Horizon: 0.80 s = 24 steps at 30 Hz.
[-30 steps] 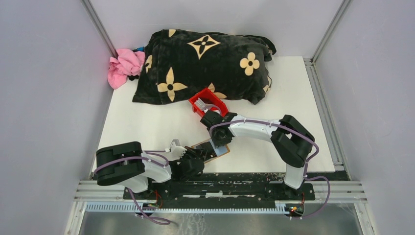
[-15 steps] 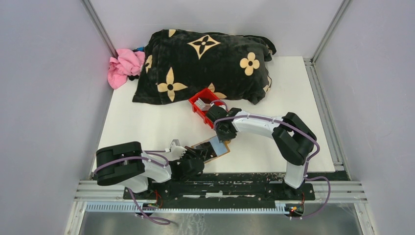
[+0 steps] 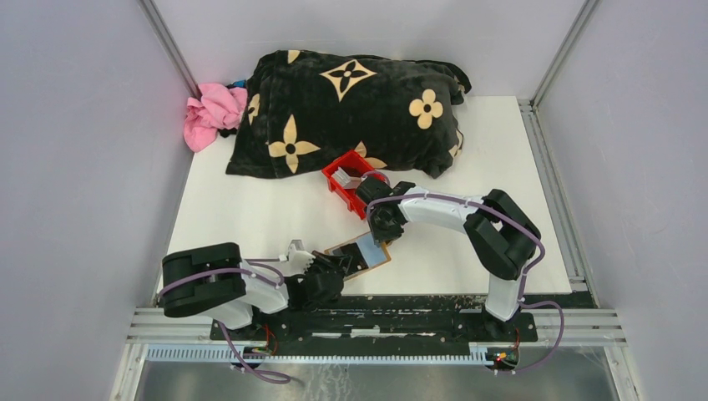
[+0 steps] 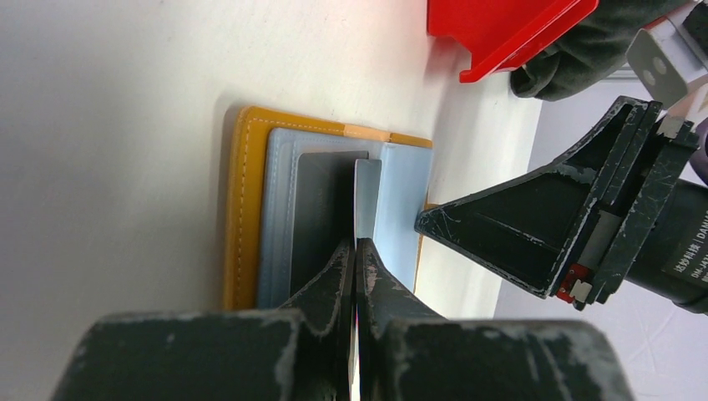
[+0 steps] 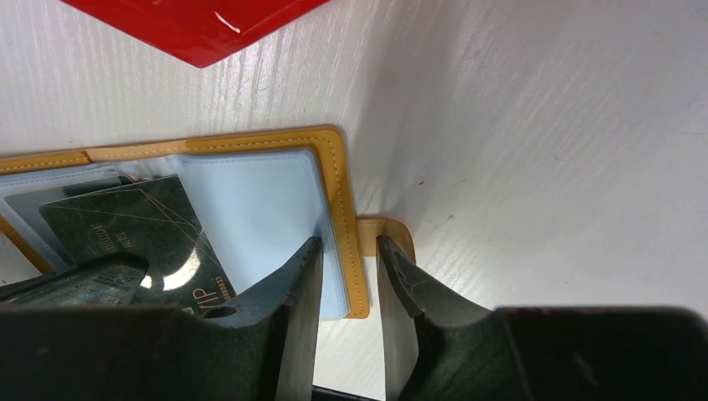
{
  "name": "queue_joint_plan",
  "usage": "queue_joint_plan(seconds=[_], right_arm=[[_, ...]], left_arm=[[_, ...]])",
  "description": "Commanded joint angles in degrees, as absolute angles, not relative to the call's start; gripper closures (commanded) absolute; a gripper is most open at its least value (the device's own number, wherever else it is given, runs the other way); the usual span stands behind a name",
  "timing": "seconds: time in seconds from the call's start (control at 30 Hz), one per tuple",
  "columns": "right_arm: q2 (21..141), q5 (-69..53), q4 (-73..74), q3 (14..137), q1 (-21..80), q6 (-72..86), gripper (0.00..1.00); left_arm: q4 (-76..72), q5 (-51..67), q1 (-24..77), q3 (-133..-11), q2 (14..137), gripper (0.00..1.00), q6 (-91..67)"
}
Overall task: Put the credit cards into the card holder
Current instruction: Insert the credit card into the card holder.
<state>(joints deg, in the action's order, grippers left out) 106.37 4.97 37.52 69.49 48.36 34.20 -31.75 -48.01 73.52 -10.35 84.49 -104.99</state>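
The tan card holder (image 3: pixel 376 259) lies open near the table's front edge, its pale clear pockets facing up; it also shows in the left wrist view (image 4: pixel 238 209) and the right wrist view (image 5: pixel 342 192). My left gripper (image 3: pixel 338 266) (image 4: pixel 357 246) is shut on a thin grey credit card (image 4: pixel 367 196), seen edge-on, with its far end over the pockets. In the right wrist view this card (image 5: pixel 134 230) is dark with "VIP" lettering. My right gripper (image 3: pixel 380 236) (image 5: pixel 349 267) is slightly open, with its jaws either side of the holder's right edge.
A red bin (image 3: pixel 341 182) (image 4: pixel 501 33) (image 5: pixel 192 25) stands just behind the holder. A black blanket with tan flowers (image 3: pixel 351 109) and a pink cloth (image 3: pixel 213 113) fill the back of the table. My right gripper's finger (image 4: pixel 518 225) is close to the held card.
My right gripper has moved only a little, near the holder's right edge. My left gripper still holds the card and has barely moved.
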Motion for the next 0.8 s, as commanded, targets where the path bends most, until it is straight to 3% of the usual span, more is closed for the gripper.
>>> queue_joint_plan(seconds=[0.0, 0.77], right_arm=[[108.42, 2.96, 37.76, 68.74, 47.78, 34.05, 0.64], [109.69, 1.85, 38.43, 68.95, 47.29, 33.96, 0.64]], left_arm=[[-26.53, -47.47, 73.74, -5.08, 86.43, 0.97, -98.79], [-44.51, -48.14, 73.74, -0.64, 88.91, 0.97, -95.13]])
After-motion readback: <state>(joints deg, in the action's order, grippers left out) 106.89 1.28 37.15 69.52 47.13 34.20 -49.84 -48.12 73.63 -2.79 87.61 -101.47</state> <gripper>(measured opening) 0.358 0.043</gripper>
